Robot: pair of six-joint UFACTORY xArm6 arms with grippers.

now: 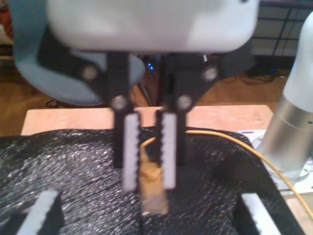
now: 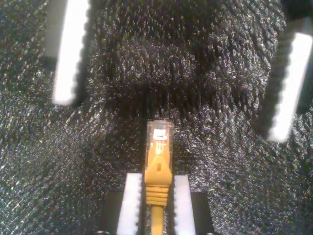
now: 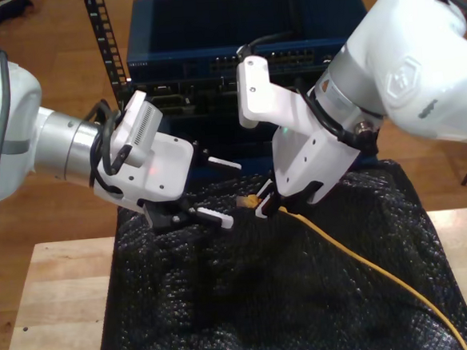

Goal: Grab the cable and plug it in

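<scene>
Yellow cable [image 3: 359, 254] sits clamped near its tip in my second gripper [image 3: 264, 207], the arm on the exterior view's right. In the second wrist view the white ribbed pads [image 2: 131, 200] press on both sides of the yellow boot, and the clear plug [image 2: 159, 134] sticks out past them over the black foam sheet [image 2: 98, 147]. From the gripper the cable trails down across the sheet toward the exterior view's lower right corner. My first gripper [image 3: 218, 190], on the exterior view's left, faces the plug from just beside it, its fingers spread wide apart and holding nothing. The sheet covers a wooden bench [image 3: 50, 300]. A blue rack unit [image 3: 209, 48] stands behind both arms.
</scene>
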